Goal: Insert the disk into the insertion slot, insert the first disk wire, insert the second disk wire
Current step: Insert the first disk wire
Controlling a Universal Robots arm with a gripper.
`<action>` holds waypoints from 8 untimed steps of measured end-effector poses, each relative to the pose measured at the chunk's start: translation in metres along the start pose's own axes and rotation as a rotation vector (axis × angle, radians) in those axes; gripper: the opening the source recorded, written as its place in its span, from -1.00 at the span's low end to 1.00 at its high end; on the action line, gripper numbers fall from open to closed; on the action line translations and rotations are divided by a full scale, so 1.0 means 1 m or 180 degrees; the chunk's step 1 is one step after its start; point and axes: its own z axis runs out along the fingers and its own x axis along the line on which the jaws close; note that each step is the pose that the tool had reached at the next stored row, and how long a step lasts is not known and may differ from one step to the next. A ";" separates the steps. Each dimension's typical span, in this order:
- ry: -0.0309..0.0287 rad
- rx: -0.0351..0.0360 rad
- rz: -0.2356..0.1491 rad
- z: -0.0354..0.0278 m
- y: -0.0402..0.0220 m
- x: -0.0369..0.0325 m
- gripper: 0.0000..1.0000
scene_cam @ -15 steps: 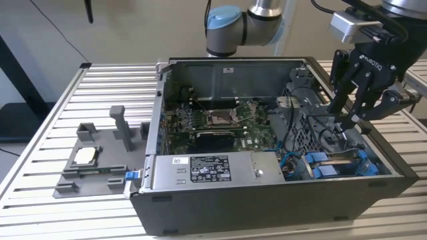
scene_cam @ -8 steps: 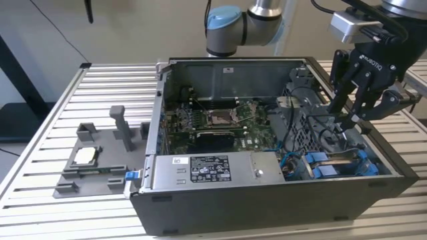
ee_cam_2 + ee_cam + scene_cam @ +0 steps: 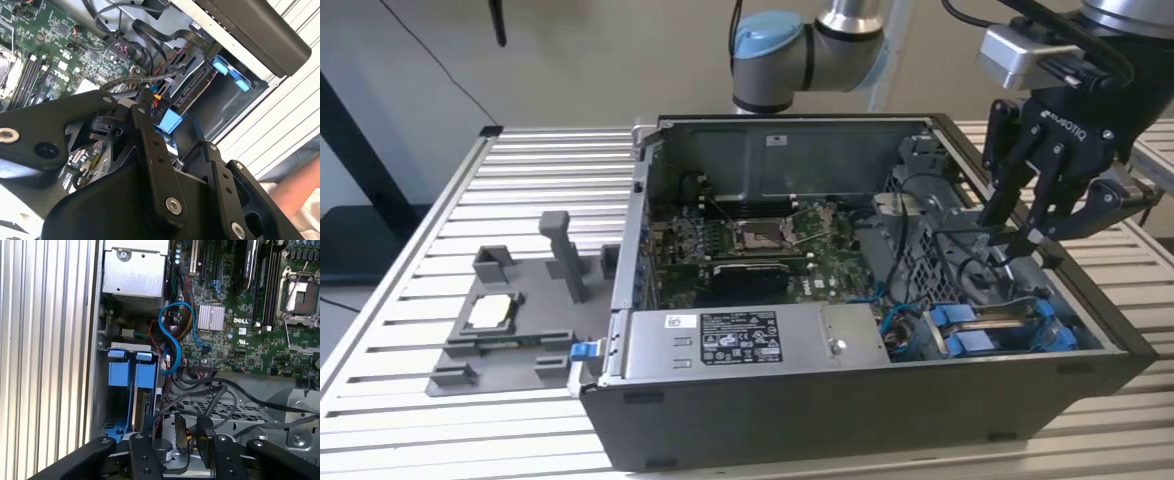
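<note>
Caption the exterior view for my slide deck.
Robot claw hangs above the open computer case on a slatted table, close to the blue-framed disk.

Slatted aluminium table point(image 3: 414, 250) under soft even light, with a plain beige wall point(image 3: 614, 60) behind it.

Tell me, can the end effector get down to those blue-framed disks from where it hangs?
Probably yes: the case is open on top and the end effector hangs near the blue-framed disks, though loose cables might snag.
</note>
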 end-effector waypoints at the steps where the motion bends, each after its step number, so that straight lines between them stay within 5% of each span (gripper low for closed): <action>1: 0.0001 0.0000 0.0000 -0.0007 0.0001 -0.0001 -0.07; 8: 0.0000 0.0001 -0.0004 -0.0021 0.0001 -0.0003 -0.25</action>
